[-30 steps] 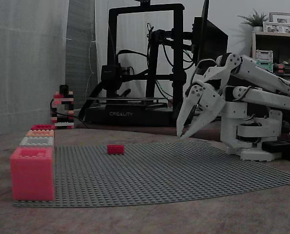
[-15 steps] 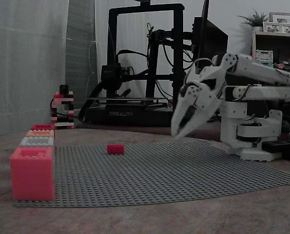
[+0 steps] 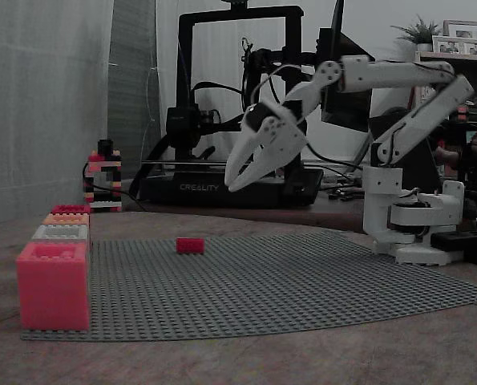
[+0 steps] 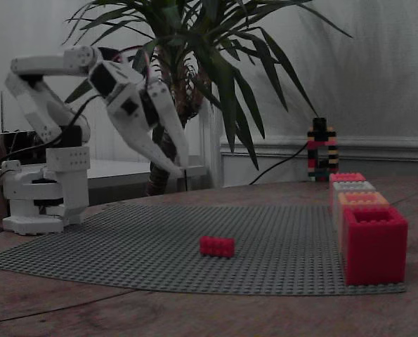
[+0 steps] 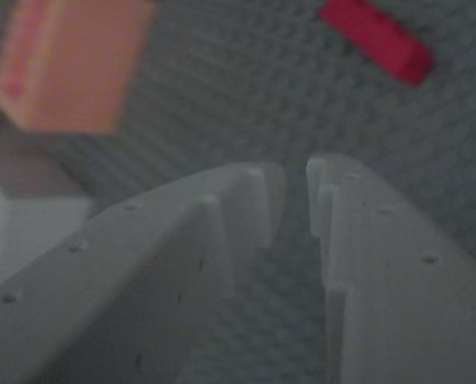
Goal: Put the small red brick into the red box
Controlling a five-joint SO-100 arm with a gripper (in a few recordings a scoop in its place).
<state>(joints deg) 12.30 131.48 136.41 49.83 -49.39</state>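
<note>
Pincer [image 3: 230,186] closed, empty, high above mat [image 3: 302,281], small red brick [image 3: 190,245] well apart

small red brick [image 3: 190,245]: seen in plain red.
red box [image 3: 53,285]: shown in red, studded along its rim.
white box [image 3: 61,232]: followed by an orange box [image 3: 66,218].
baseplate [image 3: 262,281]: grey, covered with a regular stud pattern.
tool [image 3: 230,184]: finished in white.
tower [image 3: 103,180]: banded in black, red and white.
table [image 3: 302,361]: seen in brown.
</note>
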